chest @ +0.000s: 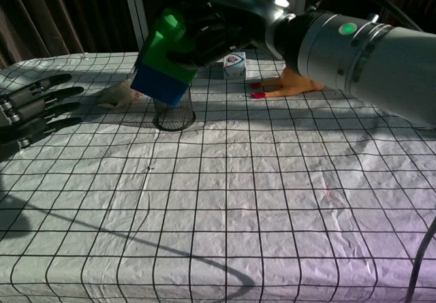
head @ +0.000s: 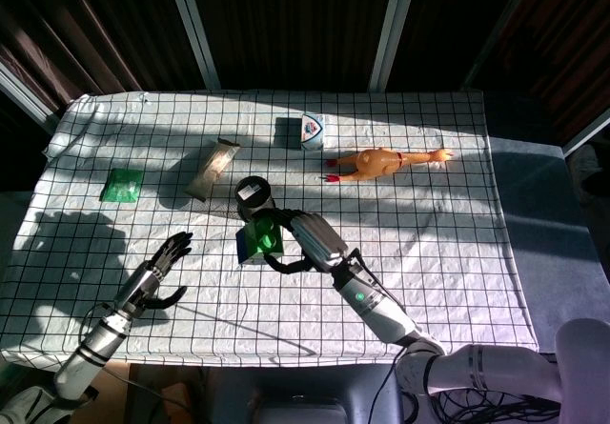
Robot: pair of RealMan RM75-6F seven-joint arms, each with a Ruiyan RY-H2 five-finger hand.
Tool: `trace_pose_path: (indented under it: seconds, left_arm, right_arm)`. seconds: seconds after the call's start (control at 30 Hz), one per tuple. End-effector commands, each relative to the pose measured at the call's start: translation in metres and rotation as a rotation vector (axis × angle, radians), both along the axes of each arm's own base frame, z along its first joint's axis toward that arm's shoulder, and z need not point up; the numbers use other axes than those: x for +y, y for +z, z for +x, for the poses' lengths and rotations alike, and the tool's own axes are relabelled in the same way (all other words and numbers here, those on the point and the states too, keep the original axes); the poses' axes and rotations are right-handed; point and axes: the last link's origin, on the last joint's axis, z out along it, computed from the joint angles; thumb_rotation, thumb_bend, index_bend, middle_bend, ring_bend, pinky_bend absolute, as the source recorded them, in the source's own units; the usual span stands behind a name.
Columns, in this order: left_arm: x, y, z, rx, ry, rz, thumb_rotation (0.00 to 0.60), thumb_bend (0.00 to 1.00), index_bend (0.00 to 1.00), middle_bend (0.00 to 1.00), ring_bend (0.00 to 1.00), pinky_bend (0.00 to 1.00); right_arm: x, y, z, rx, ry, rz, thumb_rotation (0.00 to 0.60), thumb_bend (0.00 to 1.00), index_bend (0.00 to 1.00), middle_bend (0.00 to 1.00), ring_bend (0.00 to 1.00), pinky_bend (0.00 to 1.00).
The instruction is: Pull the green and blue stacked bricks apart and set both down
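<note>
The right hand (chest: pixel 218 27) holds the stacked bricks in the air, in front of the wire cup (chest: pixel 171 105) near the middle of the desk (chest: pixel 272 201). The green brick (chest: pixel 162 44) sits on top, wrapped by the fingers; the blue brick (chest: pixel 162 85) hangs below, exposed. At about nine o'clock from the bricks, the left hand (chest: pixel 34 109) hovers empty with fingers spread, well apart from them. To do this step well, the left hand should likely close around the blue brick alone, firmly, before the two hands pull in opposite directions along the studs.
</note>
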Motion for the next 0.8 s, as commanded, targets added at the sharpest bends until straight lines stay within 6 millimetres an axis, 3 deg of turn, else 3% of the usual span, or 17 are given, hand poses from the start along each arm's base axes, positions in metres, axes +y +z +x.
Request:
trace_pose_path:
  seconds: [0.03,0.57,0.8]
  left_arm:
    - [0.004,-0.011,0.009,-0.034,0.004,-0.036,0.600,0.34,0.00,0.04,0.00,0.07]
    - [0.015,-0.028,0.044,-0.127,-0.001,-0.076,0.600,0.34,0.00,0.07,0.00,0.09]
    - [0.018,-0.032,0.047,-0.141,0.030,-0.076,0.600,0.34,0.00,0.07,0.00,0.10]
  right_arm:
    - [0.000,-0.004,0.007,-0.001,0.008,0.004,0.600,0.39,0.90,0.68,0.47,0.32]
    - [0.001,-0.037,0.033,0.004,0.001,0.038,0.600,0.39,0.90,0.68,0.47,0.32]
    - [0.001,-0.041,0.039,-0.017,-0.007,0.032,0.600,0.39,0.90,0.68,0.47,0.32]
